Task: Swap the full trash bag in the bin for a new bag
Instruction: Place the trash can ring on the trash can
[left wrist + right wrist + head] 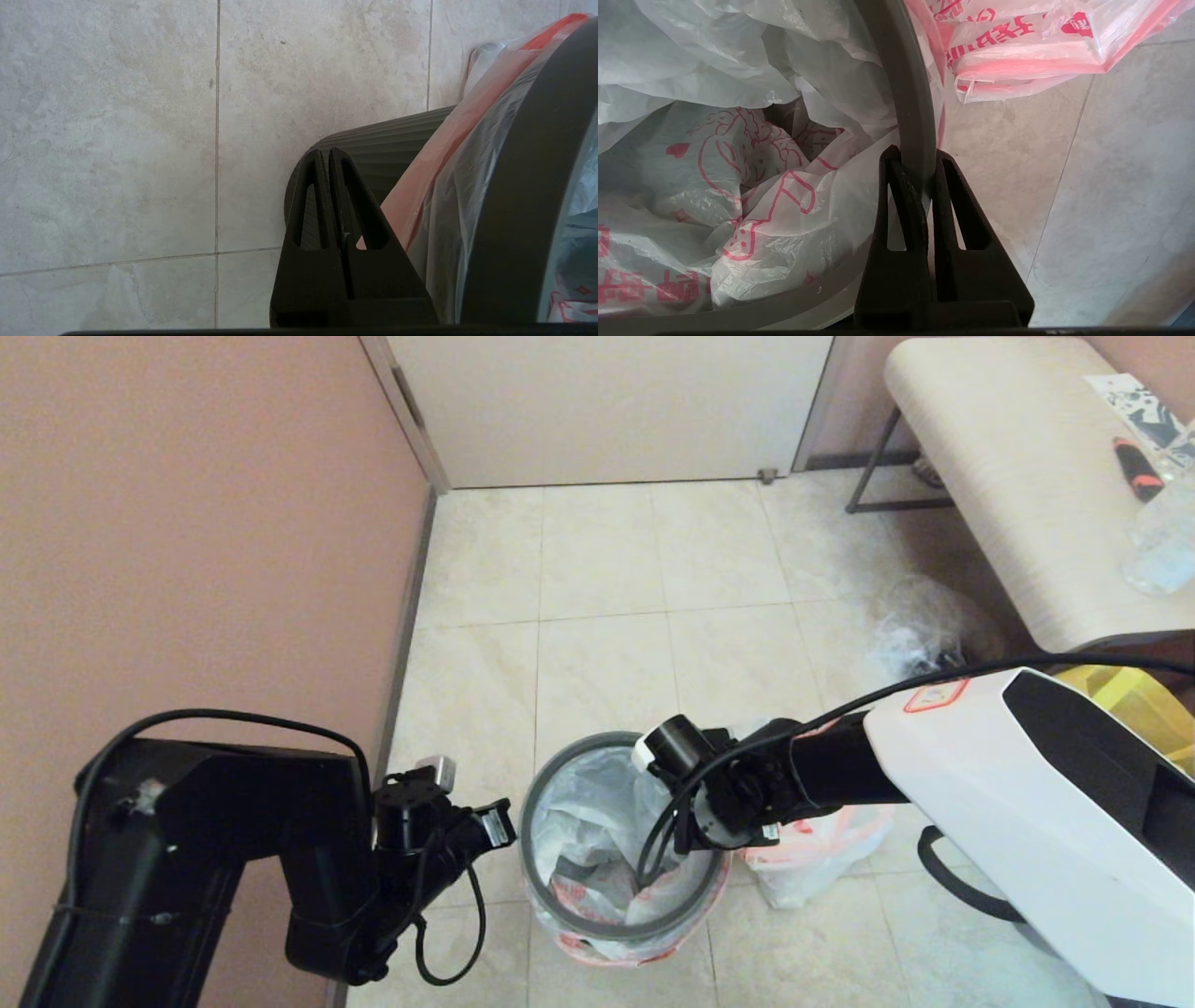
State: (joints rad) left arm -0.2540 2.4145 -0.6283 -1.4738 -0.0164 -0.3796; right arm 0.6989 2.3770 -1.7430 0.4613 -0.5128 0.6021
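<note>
1. The bin [624, 840] stands on the tiled floor [607, 597] at the lower centre of the head view, its thin grey ring [537, 784] sitting on top as a rim.
2. The new bag [588, 821] lines the bin: crumpled translucent white film with red print fills the inside, and its pale orange-red hem [597, 954] hangs outside the bin wall below the ring at the near side.
3. The right gripper [920, 161] reaches in from the right of the head view over the bin's right edge. In the right wrist view its two fingers are pinched on the grey ring, one finger inside the bin and one outside.
4. The left gripper [325, 154] is held low at the lower left of the head view, just beside the bin's left side. Its fingers are pressed together with nothing between them, and the left wrist view shows them near the bin's ribbed wall without touching it.
5. The full trash bag [822, 854] lies on the floor right of the bin, close against it and partly hidden under the right arm.
6. A bench [1008, 476] fills the upper right of the head view, with a clear bag [920, 625] on the floor by it.
</note>
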